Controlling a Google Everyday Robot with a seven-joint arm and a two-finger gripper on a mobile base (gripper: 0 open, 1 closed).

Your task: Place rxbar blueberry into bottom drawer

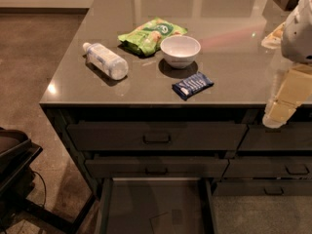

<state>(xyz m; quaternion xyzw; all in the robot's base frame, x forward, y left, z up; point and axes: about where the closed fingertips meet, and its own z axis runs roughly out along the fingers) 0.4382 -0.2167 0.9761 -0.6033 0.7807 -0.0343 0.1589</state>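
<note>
The rxbar blueberry (192, 85), a small dark blue wrapper with white markings, lies flat on the grey countertop (234, 67) near its front edge, just in front and to the right of the white bowl (180, 51). The bottom drawer (146, 204) is pulled out below the counter, and its flat grey tray shows. My gripper (282, 104) hangs at the right edge of the view, over the counter's front right edge, well to the right of the bar and apart from it. Nothing shows in it.
A green crinkly snack bag (151, 34) lies behind the bowl to the left. A clear water bottle (106, 60) lies on its side at the left. Two shut drawers with bar handles (157, 138) sit above the open drawer. Dark equipment (14, 165) stands on the floor at the left.
</note>
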